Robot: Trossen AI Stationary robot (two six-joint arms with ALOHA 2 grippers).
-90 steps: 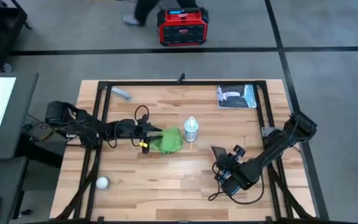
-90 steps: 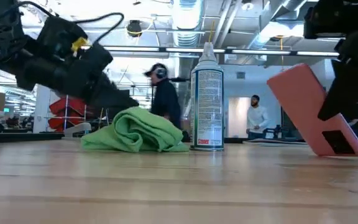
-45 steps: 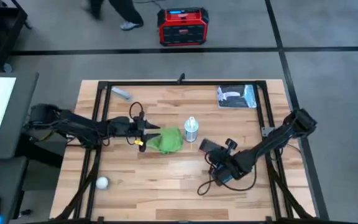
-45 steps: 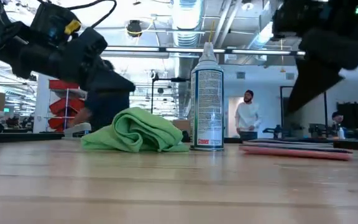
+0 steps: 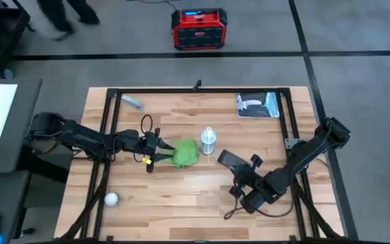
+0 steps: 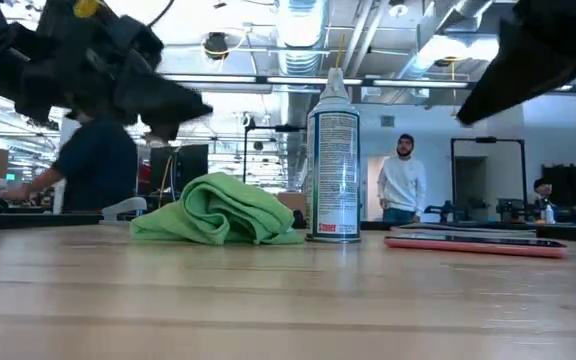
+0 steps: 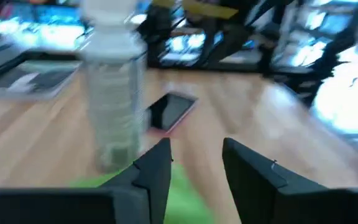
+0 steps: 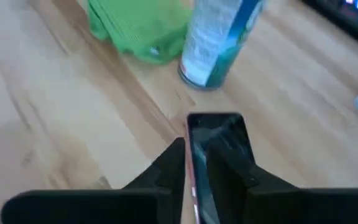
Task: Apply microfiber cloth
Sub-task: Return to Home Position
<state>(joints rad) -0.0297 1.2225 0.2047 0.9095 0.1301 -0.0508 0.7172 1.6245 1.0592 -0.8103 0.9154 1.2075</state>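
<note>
Your left gripper hangs empty, fingers narrowly apart, just beside the cloth. Right gripper, parted and empty, hangs near the phone, which lies flat by the bottle.

Upright spray bottle, packet (blue-and-white), white ball

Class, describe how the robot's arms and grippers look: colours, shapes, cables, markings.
Both arms are black, slim and jointed, trailing loose black cables. The left gripper carries a yellow tag; the right gripper is plain black. Each has two tapering fingers.
</note>
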